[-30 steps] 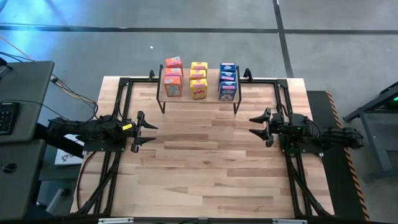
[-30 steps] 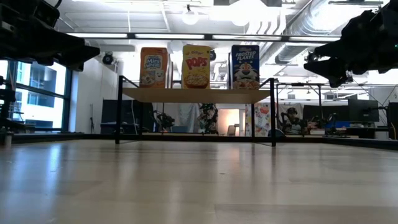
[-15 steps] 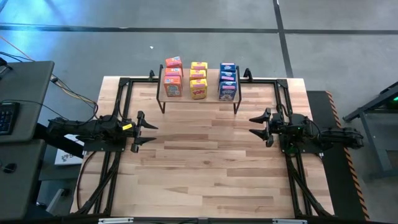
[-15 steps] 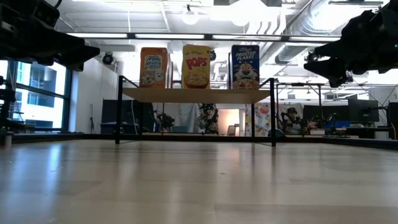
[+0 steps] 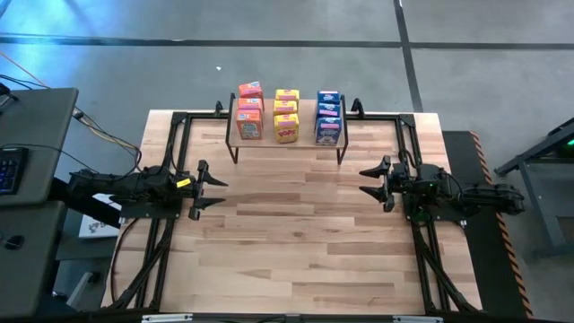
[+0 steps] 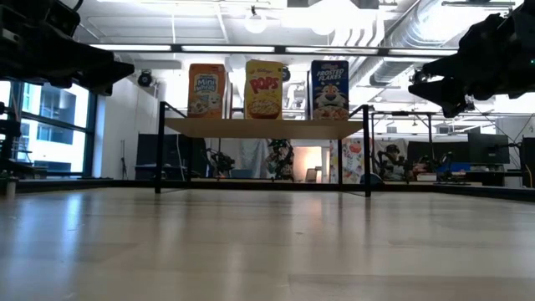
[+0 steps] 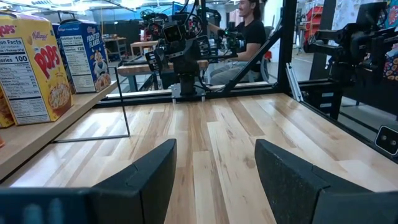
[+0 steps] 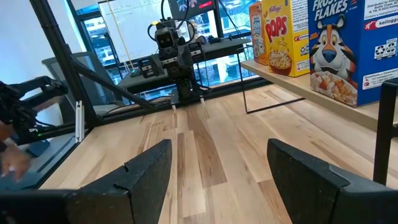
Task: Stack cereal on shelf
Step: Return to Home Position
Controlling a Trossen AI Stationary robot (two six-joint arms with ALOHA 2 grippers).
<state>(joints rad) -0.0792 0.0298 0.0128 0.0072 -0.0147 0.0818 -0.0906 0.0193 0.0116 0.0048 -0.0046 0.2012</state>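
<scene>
The cereal boxes point(image 5: 286, 115) stand on the shelf point(image 5: 307, 133) at the far edge of the worktop point(image 5: 287, 251), in orange, yellow and blue rows, apparently three deep. The left claw point(image 5: 215, 191) and the right claw point(image 5: 366, 181) hover released, fingers spread, at opposite sides, well apart from the shelf.

Bright, even overhead light. Ceiling strip lights point(image 6: 242, 48) blew out in the low view, and a pale sheen lay on the worktop point(image 6: 92, 221) toward its left edge. The shelf point(image 5: 285, 141) cast only a soft, faint shadow.
</scene>
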